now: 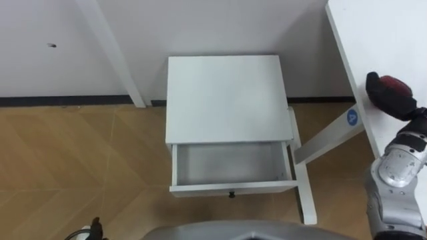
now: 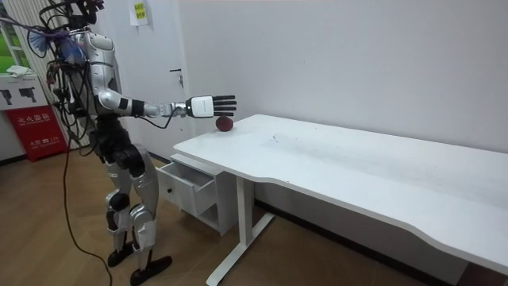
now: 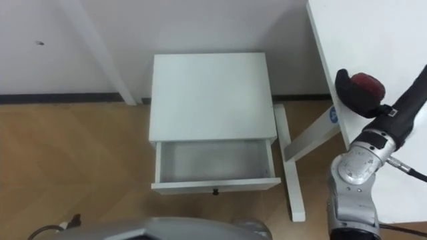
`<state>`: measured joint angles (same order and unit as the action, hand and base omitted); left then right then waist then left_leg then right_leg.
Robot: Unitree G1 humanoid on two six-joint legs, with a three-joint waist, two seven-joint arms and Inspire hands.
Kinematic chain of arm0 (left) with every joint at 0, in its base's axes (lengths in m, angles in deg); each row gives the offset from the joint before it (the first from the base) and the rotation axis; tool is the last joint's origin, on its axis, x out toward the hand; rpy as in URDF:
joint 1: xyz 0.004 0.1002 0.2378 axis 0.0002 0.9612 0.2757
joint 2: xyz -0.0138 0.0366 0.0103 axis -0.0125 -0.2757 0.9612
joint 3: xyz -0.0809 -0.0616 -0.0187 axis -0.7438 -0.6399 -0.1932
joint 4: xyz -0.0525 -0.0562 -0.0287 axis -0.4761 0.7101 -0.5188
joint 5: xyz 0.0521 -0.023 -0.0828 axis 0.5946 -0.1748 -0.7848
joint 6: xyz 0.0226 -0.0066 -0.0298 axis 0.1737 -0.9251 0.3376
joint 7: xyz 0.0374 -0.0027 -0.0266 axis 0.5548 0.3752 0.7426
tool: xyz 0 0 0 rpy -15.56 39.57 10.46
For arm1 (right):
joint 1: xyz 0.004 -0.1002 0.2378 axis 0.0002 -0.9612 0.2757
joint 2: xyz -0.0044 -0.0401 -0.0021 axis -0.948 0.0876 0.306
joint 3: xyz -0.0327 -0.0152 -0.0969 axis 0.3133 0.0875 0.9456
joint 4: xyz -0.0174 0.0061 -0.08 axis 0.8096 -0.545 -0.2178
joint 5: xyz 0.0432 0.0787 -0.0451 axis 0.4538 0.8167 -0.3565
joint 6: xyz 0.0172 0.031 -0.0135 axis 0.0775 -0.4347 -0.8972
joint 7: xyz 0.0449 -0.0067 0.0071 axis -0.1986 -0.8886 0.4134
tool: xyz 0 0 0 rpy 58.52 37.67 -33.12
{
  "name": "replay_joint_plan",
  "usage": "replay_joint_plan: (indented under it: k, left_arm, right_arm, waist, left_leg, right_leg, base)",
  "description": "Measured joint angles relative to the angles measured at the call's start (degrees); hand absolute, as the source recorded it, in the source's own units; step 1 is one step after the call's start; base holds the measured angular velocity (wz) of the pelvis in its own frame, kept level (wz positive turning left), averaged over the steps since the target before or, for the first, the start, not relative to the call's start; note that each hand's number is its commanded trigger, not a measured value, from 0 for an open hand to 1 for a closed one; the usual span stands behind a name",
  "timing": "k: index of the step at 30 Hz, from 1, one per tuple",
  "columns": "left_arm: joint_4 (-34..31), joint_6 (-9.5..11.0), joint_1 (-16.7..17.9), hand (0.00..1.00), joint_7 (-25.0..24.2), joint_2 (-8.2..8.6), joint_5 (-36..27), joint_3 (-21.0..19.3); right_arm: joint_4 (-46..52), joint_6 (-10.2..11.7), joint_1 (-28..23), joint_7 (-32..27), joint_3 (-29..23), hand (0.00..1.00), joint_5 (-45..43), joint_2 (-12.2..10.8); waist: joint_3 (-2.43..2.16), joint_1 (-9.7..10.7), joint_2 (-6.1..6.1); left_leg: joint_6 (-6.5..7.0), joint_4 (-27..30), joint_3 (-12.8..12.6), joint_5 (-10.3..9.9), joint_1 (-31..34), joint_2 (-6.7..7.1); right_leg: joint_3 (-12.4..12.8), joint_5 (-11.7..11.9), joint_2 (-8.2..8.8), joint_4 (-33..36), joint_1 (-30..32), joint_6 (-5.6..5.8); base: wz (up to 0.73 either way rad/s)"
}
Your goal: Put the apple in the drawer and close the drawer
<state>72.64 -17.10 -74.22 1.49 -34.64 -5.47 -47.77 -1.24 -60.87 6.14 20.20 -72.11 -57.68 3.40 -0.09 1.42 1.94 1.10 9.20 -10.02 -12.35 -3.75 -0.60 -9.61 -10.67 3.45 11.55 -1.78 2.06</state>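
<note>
Progress is at the very start. Left eye view: the drawer (image 1: pixel 230 167) of the white cabinet (image 1: pixel 227 97) stands pulled out and empty. The apple (image 1: pixel 395 85) lies on the desk (image 1: pixel 373 33), under the right hand (image 1: pixel 380 93). The left hand (image 1: pixel 94 228) barely peeks in at the bottom edge, its state unreadable.

Room view: the robot stands on the wooden floor (image 2: pixel 63 238) at the desk's end, near a plain wall (image 2: pixel 357 56). The right hand is held flat and spread just above the apple, not closed on it.

Right eye view: the same, with the drawer still bare inside. Grasping, dropping the apple in and shutting the drawer all remain, I judge.
</note>
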Motion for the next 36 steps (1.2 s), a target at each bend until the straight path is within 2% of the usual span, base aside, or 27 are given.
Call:
replay_joint_plan:
  k: [7,9,22,27,36]
  left_arm:
    - [-0.43,-0.20,0.23,0.00,-0.66,-0.01,0.03,0.01]
    - [-0.44,-0.31,0.70,0.00,-0.78,-0.01,0.03,0.00]
    - [-0.53,-0.32,1.41,0.00,-0.45,0.01,1.30,0.00]
    - [-0.55,-0.38,1.39,0.00,-0.45,0.00,1.36,0.00]
    - [-0.53,-0.65,1.94,0.00,-0.69,0.01,1.31,-0.05]
  right_arm:
    - [-0.29,-1.13,-0.01,3.15,0.03,0.00,0.10,-0.01]
    - [-0.43,-1.30,-0.04,4.00,0.03,0.00,0.11,-0.03]
    - [-2.70,-1.97,-0.07,5.33,0.23,0.00,0.12,-0.11]
    - [-6.39,-2.61,-0.04,7.56,0.30,0.00,1.80,-0.14]
    - [-6.70,-3.08,-0.03,7.46,0.01,0.00,1.81,-0.13]
  waist:
    - [0.06,0.00,0.34]
    - [0.32,-0.06,0.50]
    - [0.19,0.14,0.44]
    - [0.05,0.16,0.54]
    - [-0.04,0.28,0.58]
  left_leg:
    - [0.00,0.10,0.01,0.00,-0.19,-0.04]
    - [-0.01,-0.01,0.01,0.00,-1.00,-0.03]
    - [-0.02,-0.12,0.02,-0.01,-0.92,-0.11]
    - [-0.02,-0.08,0.05,-0.01,-0.95,-0.08]
    - [-0.02,0.12,0.56,-0.01,-0.98,-0.06]
  right_leg:
    - [-0.07,0.05,0.00,0.01,-0.28,-0.03]
    - [-0.10,0.05,-0.01,-0.23,-1.20,-0.02]
    - [-0.18,0.37,-0.15,-0.79,-1.36,-0.02]
    - [-0.17,0.37,-0.14,-0.79,-1.41,-0.02]
    - [-0.56,0.37,-0.07,-0.78,-1.70,-0.02]
  base:
    - [0.00]
    - [0.00]
    - [0.00]
    - [0.00]
    - [0.02]
